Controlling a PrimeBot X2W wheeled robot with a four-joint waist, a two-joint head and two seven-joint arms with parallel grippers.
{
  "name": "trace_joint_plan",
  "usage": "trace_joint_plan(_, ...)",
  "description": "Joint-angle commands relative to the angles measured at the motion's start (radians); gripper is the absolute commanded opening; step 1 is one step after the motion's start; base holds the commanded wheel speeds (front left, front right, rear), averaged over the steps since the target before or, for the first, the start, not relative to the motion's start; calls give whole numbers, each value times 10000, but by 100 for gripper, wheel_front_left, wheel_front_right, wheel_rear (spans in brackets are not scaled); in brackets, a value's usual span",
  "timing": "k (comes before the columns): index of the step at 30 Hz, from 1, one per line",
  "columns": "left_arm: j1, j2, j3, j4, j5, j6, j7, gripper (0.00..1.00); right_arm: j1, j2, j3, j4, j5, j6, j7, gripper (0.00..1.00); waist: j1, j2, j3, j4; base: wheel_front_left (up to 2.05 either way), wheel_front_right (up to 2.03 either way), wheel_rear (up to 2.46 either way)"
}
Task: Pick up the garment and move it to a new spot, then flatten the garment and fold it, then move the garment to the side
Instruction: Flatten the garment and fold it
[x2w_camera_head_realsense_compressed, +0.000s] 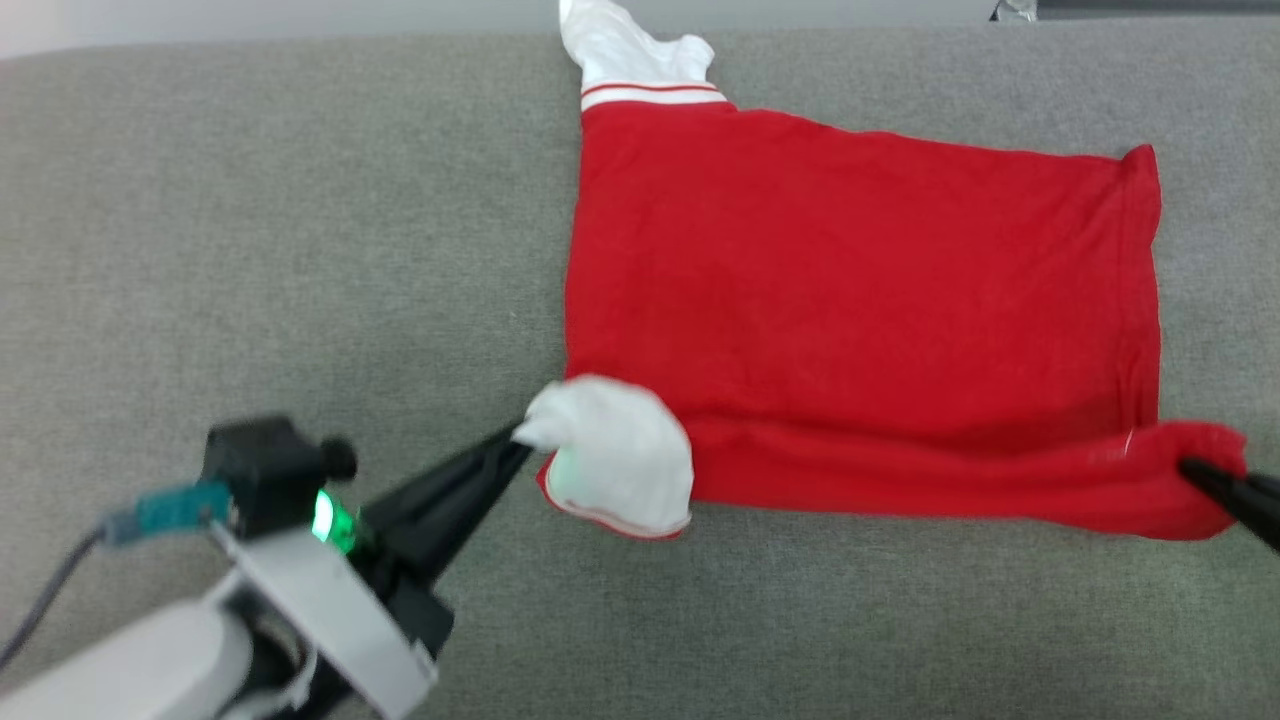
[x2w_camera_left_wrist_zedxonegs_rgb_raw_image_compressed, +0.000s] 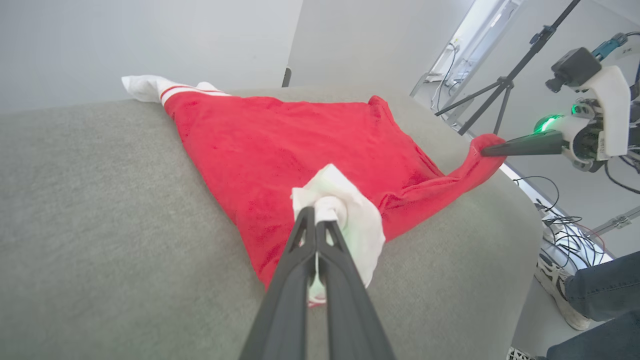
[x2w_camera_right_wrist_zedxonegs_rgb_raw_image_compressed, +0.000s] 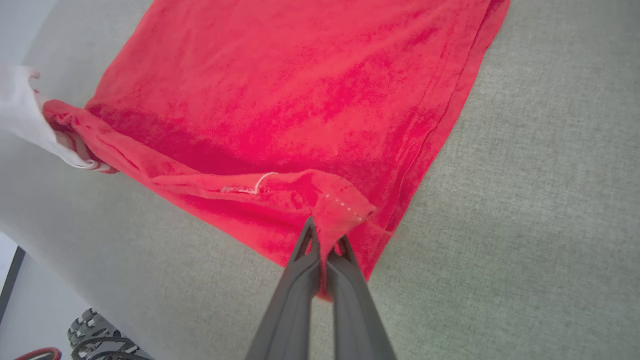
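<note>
Nearest the robot, the left gripper (x2w_camera_head_realsense_compressed: 520, 437) clamps the white sleeve end (x2w_camera_head_realsense_compressed: 615, 455) and the right gripper (x2w_camera_head_realsense_compressed: 1190, 467) pinches a red hem corner (x2w_camera_head_realsense_compressed: 1205, 440), the near edge strung between them. The red jersey (x2w_camera_head_realsense_compressed: 850, 270) lies flat beyond on the grey cushion (x2w_camera_head_realsense_compressed: 250, 250), so any fold likely travels away.

The left gripper (x2w_camera_left_wrist_zedxonegs_rgb_raw_image_compressed: 317, 212) pinches the white sleeve end (x2w_camera_left_wrist_zedxonegs_rgb_raw_image_compressed: 357, 227) of the red jersey (x2w_camera_left_wrist_zedxonegs_rgb_raw_image_compressed: 300, 145) lying on the grey cushion (x2w_camera_left_wrist_zedxonegs_rgb_raw_image_compressed: 100, 225); the right gripper (x2w_camera_left_wrist_zedxonegs_rgb_raw_image_compressed: 485, 151) clamps a red corner; a person's jeans leg (x2w_camera_left_wrist_zedxonegs_rgb_raw_image_compressed: 600, 285) stands beside.
</note>
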Motion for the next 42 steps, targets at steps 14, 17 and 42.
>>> trace_joint_plan(14,-2627,-2088,171,4209,-350,-1728,273,0,-2642,1137,972,2527,-735,-8,-653,0,0,0,760,-366,0,0,0)
trace_joint_plan(17,-2994,-2331,138,4818,-292,-1841,236,0,-2818,1164,1176,2775,-778,-8,-842,0,0,0,884,-398,0,0,0)
trace_joint_plan(42,-4114,-2765,-1265,7383,-779,-2033,1007,31,-3579,1043,2669,3708,-757,-8,-1966,1,0,0,1202,-623,0,0,0)
